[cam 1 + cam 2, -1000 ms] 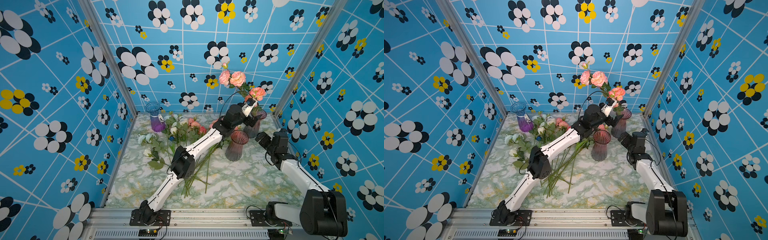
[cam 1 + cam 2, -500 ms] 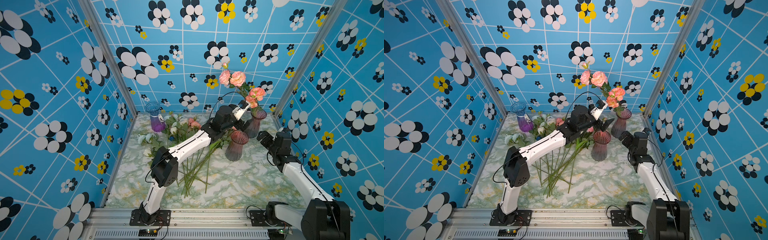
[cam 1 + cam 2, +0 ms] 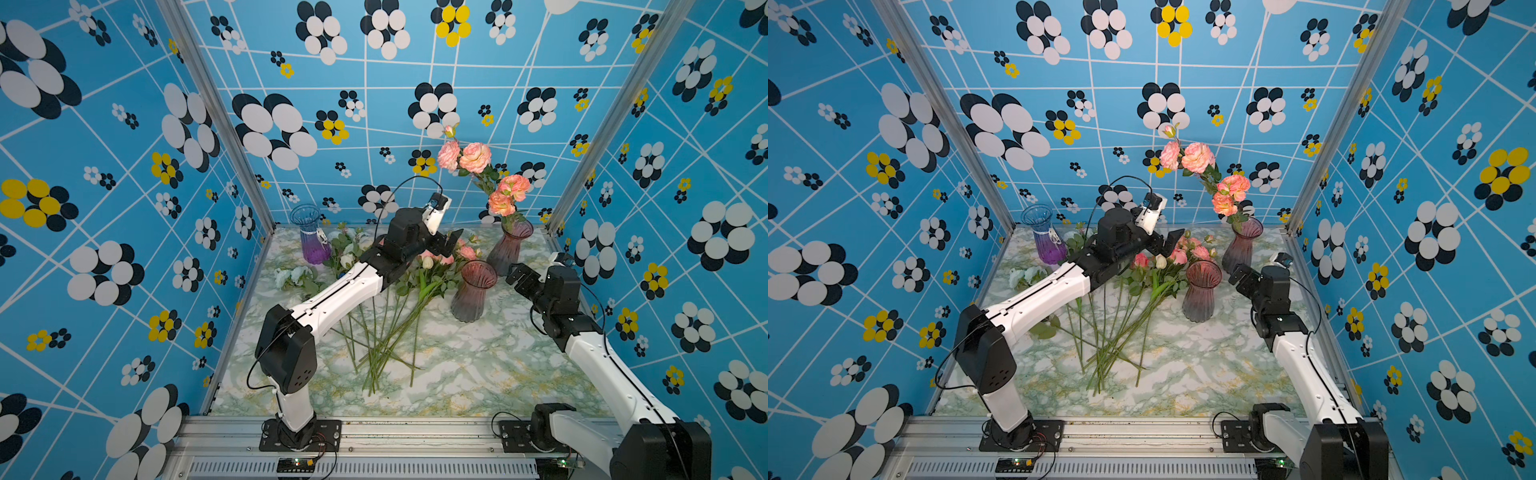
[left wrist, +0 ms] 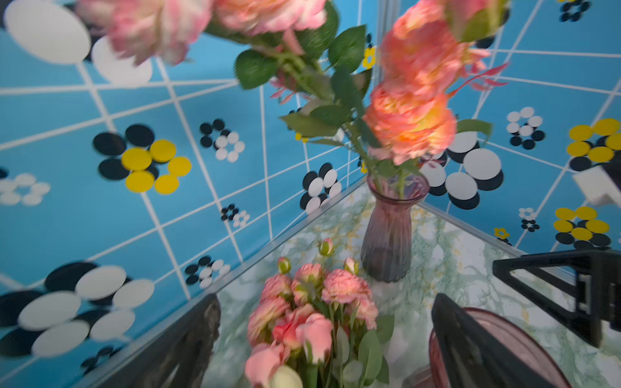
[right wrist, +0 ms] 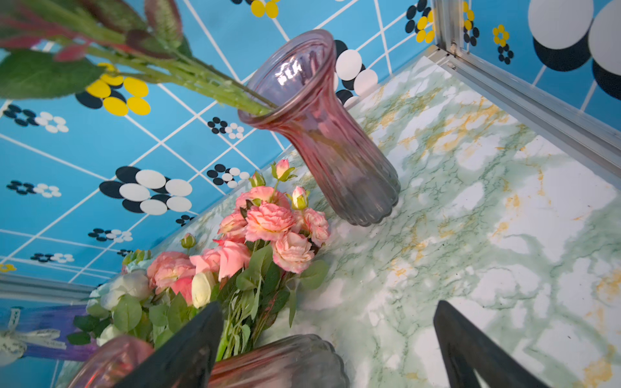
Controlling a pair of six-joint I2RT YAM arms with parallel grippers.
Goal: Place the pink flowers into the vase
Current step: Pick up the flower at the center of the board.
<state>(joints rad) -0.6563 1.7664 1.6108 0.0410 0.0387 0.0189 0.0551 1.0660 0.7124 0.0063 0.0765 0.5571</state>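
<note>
Step in hand: fetching the next stem. The left gripper point(image 3: 448, 245) hung open and empty high above the pink flowers point(image 3: 466, 252) heaped on the bench point(image 3: 478, 370); it must descend and close on one stem. Farther right, the far vase point(image 3: 510, 246) held several already. The right gripper point(image 3: 517, 276), open, stood near it.

Just behind the front vase point(image 3: 473, 291), slightly right, we see the rear vase point(image 3: 510, 245) holding standing flowers point(image 3: 476, 158). Left of the front vase, loose flowers point(image 3: 466, 252) lie on the table point(image 3: 498, 374). Far left and behind stands a third vase point(image 3: 311, 239).
</note>
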